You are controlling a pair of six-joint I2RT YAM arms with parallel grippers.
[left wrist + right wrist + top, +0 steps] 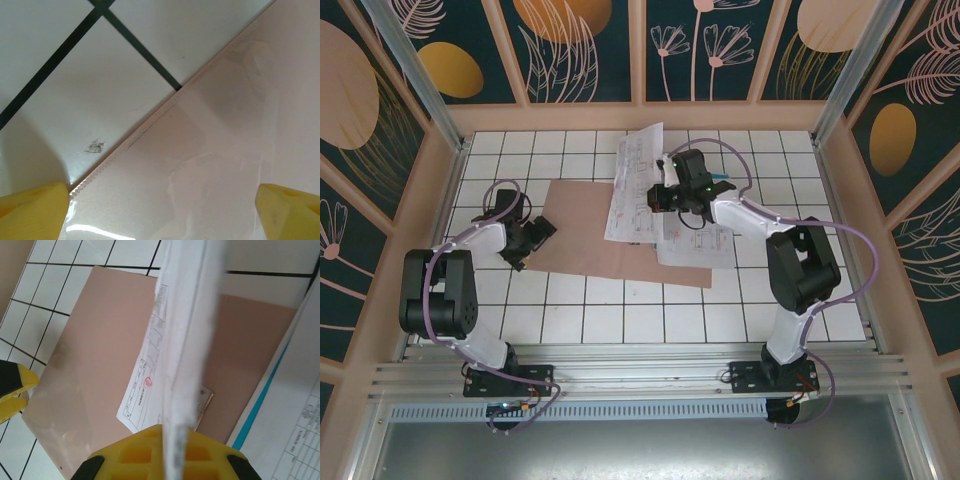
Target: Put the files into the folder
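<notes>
The top camera looks steeply down from the near edge over the whole tiled counter, while each wrist camera stares close at the folder, shared by all three views.

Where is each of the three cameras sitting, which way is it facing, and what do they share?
Top external: above and behind the arms, looking down on the table; left gripper and right gripper show.
Left wrist: low over the folder edge, facing down; its yellow fingertips sit in the bottom corners.
Right wrist: above the folder, looking down along the gripped sheet; its fingers sit bottom centre.
Shared: all three see the folder.
</notes>
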